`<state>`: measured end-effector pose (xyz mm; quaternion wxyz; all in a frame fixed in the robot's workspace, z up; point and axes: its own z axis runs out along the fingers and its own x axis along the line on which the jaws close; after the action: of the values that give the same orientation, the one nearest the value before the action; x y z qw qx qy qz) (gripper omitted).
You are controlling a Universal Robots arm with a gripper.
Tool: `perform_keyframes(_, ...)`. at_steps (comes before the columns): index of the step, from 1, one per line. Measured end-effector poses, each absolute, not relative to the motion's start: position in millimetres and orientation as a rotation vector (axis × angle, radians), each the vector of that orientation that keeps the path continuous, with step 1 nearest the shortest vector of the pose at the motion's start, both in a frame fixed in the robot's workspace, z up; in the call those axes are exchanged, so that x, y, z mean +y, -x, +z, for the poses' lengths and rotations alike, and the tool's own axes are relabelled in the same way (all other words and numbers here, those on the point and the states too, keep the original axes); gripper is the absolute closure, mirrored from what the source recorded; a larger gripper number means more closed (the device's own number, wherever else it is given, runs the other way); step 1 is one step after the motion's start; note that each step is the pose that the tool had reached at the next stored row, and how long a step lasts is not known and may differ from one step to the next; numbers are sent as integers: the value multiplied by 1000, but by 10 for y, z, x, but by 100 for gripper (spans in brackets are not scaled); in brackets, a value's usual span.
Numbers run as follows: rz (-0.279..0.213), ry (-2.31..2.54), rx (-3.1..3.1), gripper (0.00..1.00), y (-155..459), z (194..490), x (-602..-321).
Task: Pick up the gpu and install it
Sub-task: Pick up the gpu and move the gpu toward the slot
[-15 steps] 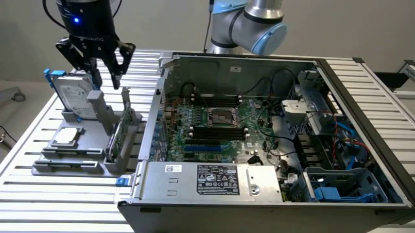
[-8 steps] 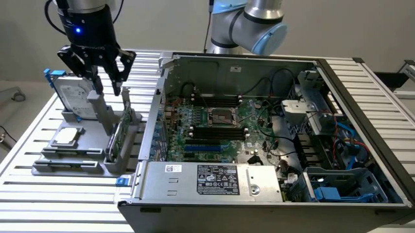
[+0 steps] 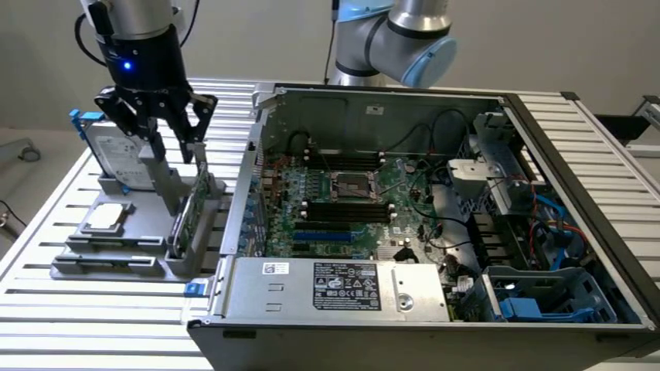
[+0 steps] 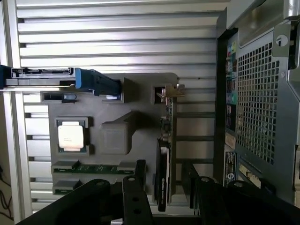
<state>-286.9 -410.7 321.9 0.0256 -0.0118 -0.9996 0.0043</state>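
Observation:
The gpu (image 4: 165, 154) stands on its edge in a grey parts holder (image 4: 117, 93), with its silver end bracket (image 4: 171, 92) at the far end. In the exterior view the gpu (image 3: 194, 209) sits at the holder's edge nearest the computer case. My gripper (image 4: 166, 199) hangs over it, open. One black finger (image 4: 133, 197) is on each side of the card's near end, with a gap to the card on both sides. In the exterior view the gripper (image 3: 175, 154) is just above the card. Nothing is held.
The holder also carries a hard drive in a blue frame (image 3: 108, 151), a processor chip (image 3: 108, 219) and memory sticks (image 3: 103, 263). The open computer case (image 3: 247, 154) stands right beside the holder, with the motherboard (image 3: 341, 201) exposed inside. All rest on a slatted metal table (image 3: 62, 309).

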Motion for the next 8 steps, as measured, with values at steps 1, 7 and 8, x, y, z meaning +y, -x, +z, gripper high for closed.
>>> perform_keyframes(1, 13, 37, -3090, 56, 2870, 3201, -4114)
perform_keyframes(7, 13, 37, -3090, 56, 2870, 3091, -4152)
perform_keyframes(8, 13, 37, -3090, 56, 2870, 3073, -4156)
